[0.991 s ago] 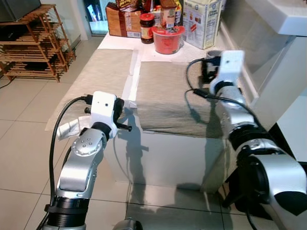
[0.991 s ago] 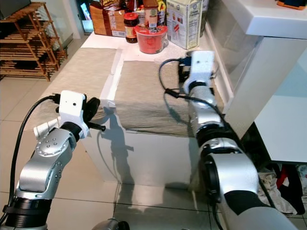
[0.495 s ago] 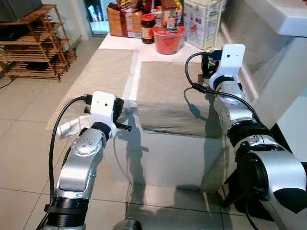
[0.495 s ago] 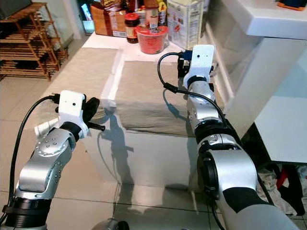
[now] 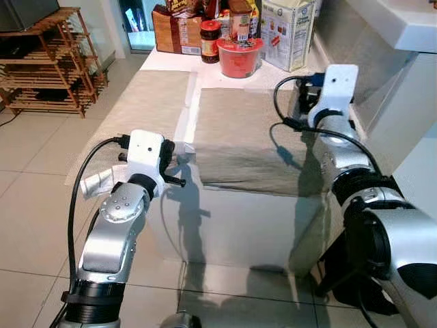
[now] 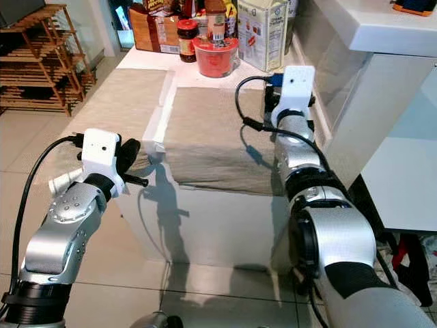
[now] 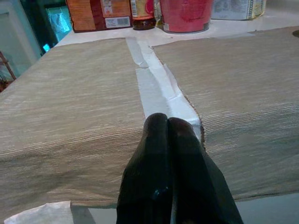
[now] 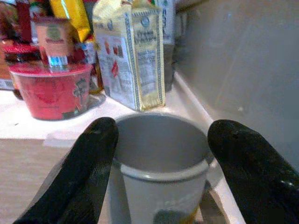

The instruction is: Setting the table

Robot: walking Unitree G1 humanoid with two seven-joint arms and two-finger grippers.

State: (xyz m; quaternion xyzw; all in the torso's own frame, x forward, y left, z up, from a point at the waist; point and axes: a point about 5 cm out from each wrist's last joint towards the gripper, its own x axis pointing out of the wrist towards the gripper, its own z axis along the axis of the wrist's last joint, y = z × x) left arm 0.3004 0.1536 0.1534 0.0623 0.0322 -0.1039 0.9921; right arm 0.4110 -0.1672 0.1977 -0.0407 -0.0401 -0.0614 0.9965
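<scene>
Straddling a grey cup (image 8: 161, 170) at the surface's (image 5: 225, 72) far right, our right pincer (image 8: 161, 154) gapes wide, seemingly not touching it; our left pincer (image 7: 168, 128), pressed together, hovers between two beige placemats (image 5: 242, 137)

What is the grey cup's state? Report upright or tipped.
Upright: the grey cup stands mouth up between the right gripper's open fingers.

Counted on the counter (image 5: 225, 74): 2 beige placemats, left placemat (image 5: 147, 102) and right placemat (image 5: 239, 133). 1 grey cup (image 8: 161, 161). 1 red bowl (image 5: 239, 56), lidded. 1 jar (image 5: 210, 41) with red lid. 1 white carton (image 5: 287, 33). 1 brown box (image 5: 169, 29). 1 wooden rack (image 5: 48, 61) counted at upper left of the frame. 2 grippers: left gripper (image 7: 167, 122), right gripper (image 8: 163, 135).
</scene>
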